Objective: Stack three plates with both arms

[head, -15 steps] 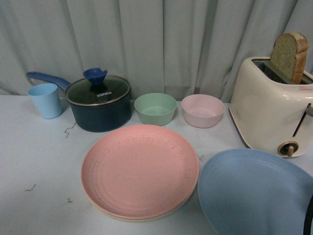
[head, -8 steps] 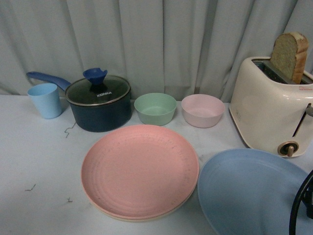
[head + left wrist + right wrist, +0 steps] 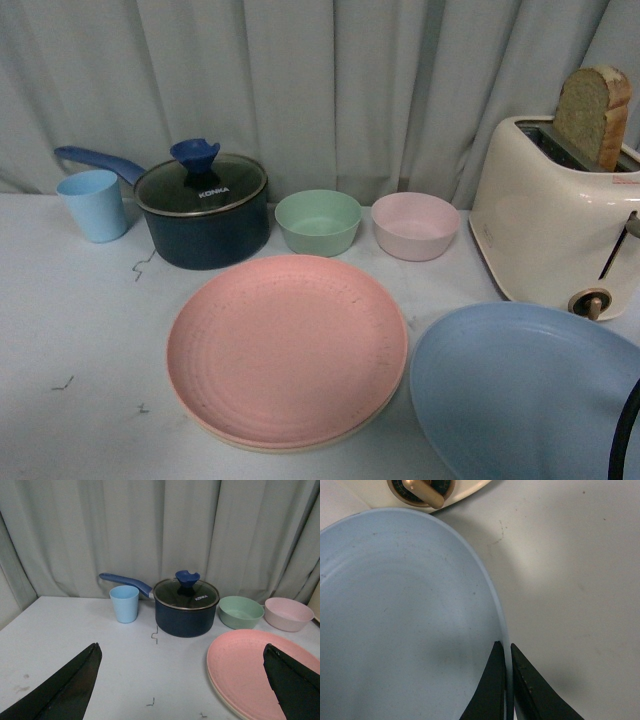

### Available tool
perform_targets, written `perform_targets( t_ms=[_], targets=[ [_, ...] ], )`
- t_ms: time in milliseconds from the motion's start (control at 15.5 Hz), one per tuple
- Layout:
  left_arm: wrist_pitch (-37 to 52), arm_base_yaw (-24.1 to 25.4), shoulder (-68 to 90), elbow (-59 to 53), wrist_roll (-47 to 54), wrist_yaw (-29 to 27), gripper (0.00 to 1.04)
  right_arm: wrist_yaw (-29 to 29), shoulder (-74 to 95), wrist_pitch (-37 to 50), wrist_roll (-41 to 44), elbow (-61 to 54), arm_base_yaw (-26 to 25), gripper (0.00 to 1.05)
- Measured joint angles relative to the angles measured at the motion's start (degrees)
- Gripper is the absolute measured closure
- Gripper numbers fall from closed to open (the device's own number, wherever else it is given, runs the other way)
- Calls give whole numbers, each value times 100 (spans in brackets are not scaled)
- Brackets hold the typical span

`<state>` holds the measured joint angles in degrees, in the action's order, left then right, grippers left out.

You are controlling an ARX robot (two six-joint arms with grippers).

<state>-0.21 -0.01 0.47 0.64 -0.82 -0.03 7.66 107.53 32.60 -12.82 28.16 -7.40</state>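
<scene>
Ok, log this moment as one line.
stack: pink plate on beige plate | right gripper: shut on rim of light blue plate | left gripper: open

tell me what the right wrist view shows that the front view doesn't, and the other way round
Only the right wrist view: the right gripper, its fingers pinching the rim of the blue plate. Only the front view: the pink plate stacked on the beige plate, the pot, cup, green bowl, pink bowl, and bread standing in the toaster. Both: the blue plate, the toaster's knob and the table.
</scene>
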Motion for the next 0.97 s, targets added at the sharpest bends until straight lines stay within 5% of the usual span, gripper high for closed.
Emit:
perform_targets(
  t_ms=[323,517,970],
  targets=[
    [0,0,0,0,2,2,7,671,-2092,-1368,146,-610,-326,102],
    [0,0,0,0,2,0,7,555,-2922,-1475,-87,-284,264,102],
    [0,0,0,0,2,2,7,-627,-1128,-1488,-1178,1543,2376,102]
  ],
)
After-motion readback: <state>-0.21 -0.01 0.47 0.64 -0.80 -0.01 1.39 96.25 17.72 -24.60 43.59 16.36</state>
